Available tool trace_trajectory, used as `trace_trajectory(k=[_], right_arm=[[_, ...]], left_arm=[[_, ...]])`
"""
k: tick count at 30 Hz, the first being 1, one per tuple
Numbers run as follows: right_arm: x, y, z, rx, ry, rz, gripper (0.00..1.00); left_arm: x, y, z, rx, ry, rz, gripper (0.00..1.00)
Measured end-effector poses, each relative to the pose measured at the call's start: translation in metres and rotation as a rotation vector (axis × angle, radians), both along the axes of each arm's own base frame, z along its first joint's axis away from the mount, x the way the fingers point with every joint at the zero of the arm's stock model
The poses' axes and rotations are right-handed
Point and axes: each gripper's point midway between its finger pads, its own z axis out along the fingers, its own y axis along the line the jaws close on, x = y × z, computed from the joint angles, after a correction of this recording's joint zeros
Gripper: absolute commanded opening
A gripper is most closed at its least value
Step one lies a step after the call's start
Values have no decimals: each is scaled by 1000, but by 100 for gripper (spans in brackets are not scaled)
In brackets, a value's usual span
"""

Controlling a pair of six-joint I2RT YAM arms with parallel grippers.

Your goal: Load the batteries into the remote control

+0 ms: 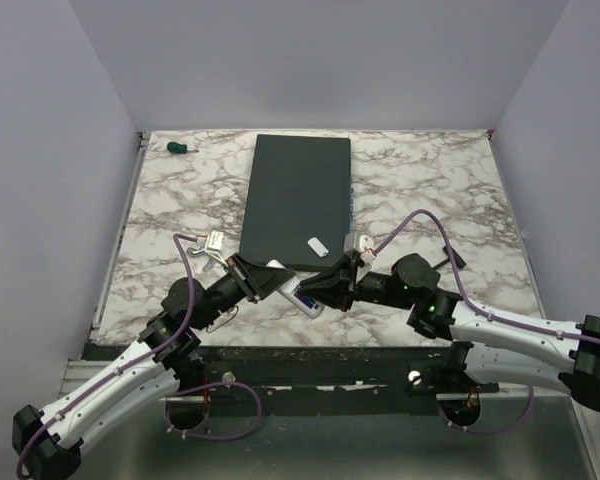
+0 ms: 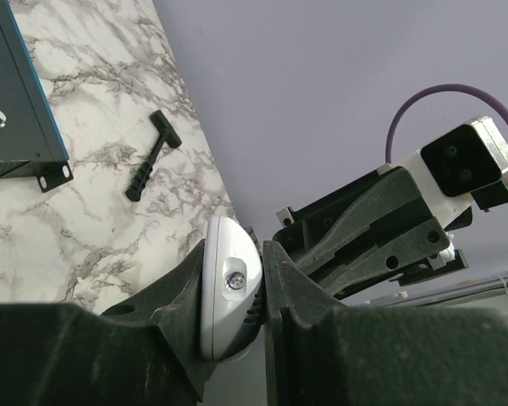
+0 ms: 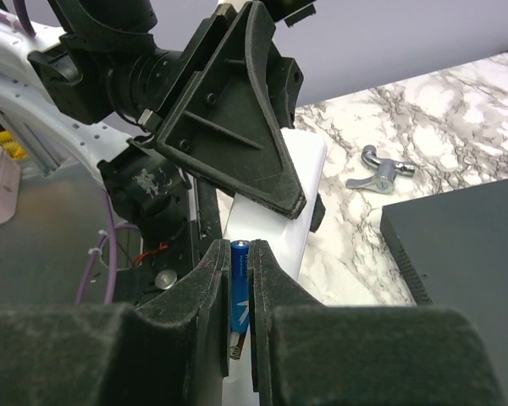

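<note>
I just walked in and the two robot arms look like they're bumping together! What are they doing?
They're working as a team. The left tool is squeezing the white remote control to hold it steady. The right tool is pinching a blue battery and has it close beside the remote. The battery isn't in yet. A little white cover piece lies on the dark grey slab on the marble table. I can't see a second battery.

Marble-patterned table (image 1: pixel 430 180) with dark grey slab (image 1: pixel 295 195), green-handled screwdriver (image 1: pixel 180 148) and black T-shaped tool (image 2: pixel 151 159)
</note>
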Motion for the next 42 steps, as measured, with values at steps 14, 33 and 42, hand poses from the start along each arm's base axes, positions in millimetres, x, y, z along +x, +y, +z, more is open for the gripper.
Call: trace_trajectory(k=[14, 33, 42], right_arm=[[-8, -6, -14, -74, -26, 33, 2], [-2, -7, -28, -126, -52, 12, 11], [2, -6, -31, -137, -55, -12, 16]], left_arm=[[-1, 0, -5, 4, 13, -3, 0], [1, -3, -19, 43, 51, -8, 0], [1, -3, -20, 45, 54, -8, 0]])
